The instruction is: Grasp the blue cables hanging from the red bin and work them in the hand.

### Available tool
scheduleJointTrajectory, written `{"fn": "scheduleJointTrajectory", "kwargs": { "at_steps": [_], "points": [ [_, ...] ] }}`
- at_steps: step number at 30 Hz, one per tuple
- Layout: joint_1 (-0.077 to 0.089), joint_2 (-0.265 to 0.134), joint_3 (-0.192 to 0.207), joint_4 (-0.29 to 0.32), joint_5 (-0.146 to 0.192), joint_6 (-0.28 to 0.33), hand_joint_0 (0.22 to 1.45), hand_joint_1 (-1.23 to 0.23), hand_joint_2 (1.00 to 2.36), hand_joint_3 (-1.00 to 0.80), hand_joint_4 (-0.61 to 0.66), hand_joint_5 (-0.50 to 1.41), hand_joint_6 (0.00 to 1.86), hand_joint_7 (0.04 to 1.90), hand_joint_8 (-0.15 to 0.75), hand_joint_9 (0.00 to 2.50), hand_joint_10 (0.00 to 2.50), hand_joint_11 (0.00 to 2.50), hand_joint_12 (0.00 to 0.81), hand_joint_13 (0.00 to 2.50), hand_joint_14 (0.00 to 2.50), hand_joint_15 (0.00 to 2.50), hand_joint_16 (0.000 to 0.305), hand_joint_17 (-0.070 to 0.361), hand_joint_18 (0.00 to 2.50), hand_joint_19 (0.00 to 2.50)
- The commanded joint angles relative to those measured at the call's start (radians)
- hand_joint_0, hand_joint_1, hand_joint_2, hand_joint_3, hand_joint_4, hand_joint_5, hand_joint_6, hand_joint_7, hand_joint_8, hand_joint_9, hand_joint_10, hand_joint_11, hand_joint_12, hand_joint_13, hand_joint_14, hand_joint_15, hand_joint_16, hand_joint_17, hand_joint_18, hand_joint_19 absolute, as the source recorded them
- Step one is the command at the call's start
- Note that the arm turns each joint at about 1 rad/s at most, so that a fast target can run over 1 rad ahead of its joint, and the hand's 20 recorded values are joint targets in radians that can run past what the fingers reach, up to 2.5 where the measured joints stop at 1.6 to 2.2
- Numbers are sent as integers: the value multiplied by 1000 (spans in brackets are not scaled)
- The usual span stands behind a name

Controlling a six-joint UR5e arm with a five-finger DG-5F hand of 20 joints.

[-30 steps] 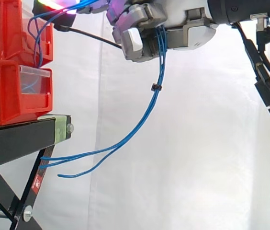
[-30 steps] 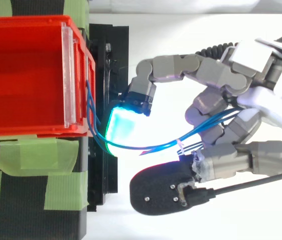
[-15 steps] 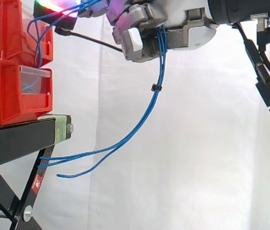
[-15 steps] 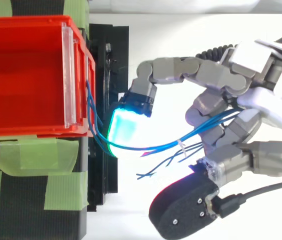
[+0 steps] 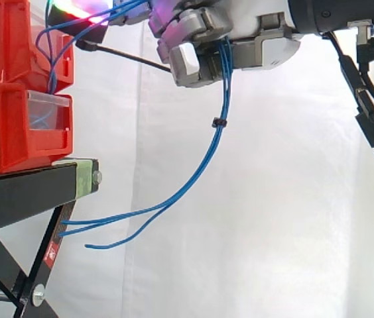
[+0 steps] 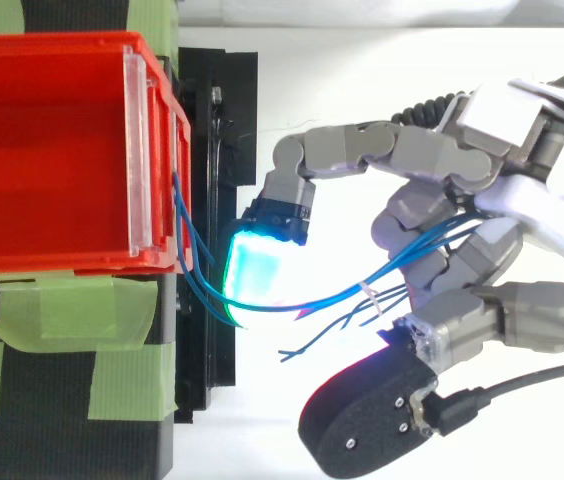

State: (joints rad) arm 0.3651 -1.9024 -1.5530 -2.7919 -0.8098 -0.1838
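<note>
Hand (image 6: pixel 527 205) holding cables (image 5: pixel 218 126) beside bin (image 6: pixel 62 42).
Fingers (image 6: pixel 462 330) curl round the blue cables; these run from the red bin's front; ends hang loose below.

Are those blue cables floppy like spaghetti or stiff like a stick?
Probably floppy: below the hand the blue cables droop in a long curve. Yet a bit springy, since their loose ends stick out sideways rather than dangling straight. Likely light too, being so thin.

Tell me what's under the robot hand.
The blue cables hang from the robot hand, bound by a small black tie, loose ends trailing toward the stand. Curled fingers cover how they run inside the grip.
</note>
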Motion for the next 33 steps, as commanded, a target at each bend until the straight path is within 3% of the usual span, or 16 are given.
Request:
{"fn": "scheduleJointTrajectory", "kwargs": {
  "at_steps": [1,19,33],
  "points": [
    [0,0,-1,0,3,-14,782,-640,1000,-1000,238,311,349,1367,615,1538,2500,2500,681,1957,2500,1860,213,160,2343,644],
    [-3,-1,1,-3,-2,-39,790,-639,1000,-1000,269,578,1,1541,615,1538,2500,2500,681,1957,2500,1860,213,160,2343,644],
    [-8,0,-1,-6,-2,-43,815,-648,1000,-1000,264,644,4,1527,615,1538,2500,2500,681,1957,2500,1860,213,160,2343,644]
  ]
}}
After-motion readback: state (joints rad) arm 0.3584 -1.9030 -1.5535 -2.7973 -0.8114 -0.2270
